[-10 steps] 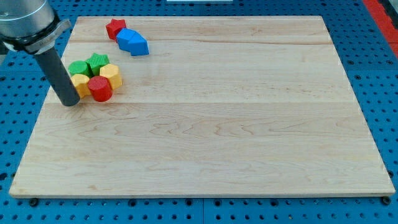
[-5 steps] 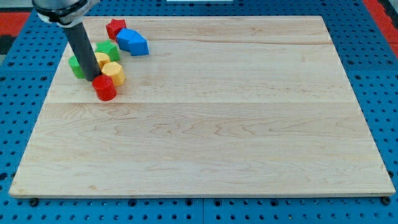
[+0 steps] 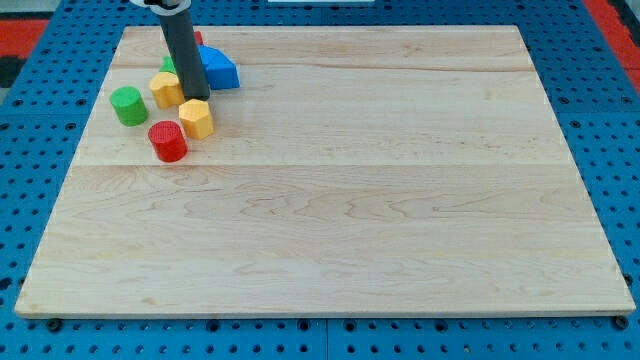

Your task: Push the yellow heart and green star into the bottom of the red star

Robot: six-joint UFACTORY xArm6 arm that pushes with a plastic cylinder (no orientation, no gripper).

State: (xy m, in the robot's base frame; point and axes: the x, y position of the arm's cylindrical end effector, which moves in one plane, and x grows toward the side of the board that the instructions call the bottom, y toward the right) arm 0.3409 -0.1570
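Observation:
My tip (image 3: pixel 197 98) rests on the board near the view's top left, between the yellow heart (image 3: pixel 164 88) on its left and the yellow hexagonal block (image 3: pixel 196 118) just below it. The green star (image 3: pixel 168 65) is mostly hidden behind the rod, only a sliver showing above the heart. The red star (image 3: pixel 197 39) is also nearly hidden behind the rod, near the board's top edge. The heart touches or nearly touches the rod's left side.
A blue block (image 3: pixel 219 68) lies just right of the rod. A green cylinder (image 3: pixel 128 105) stands left of the heart. A red cylinder (image 3: pixel 168 141) stands below the heart. The wooden board (image 3: pixel 350 200) sits on a blue pegboard.
The rod has swept up and to the right through the cluster. The yellow heart and green star moved up-right toward the red star; the green cylinder, red cylinder and yellow hexagon were left behind.

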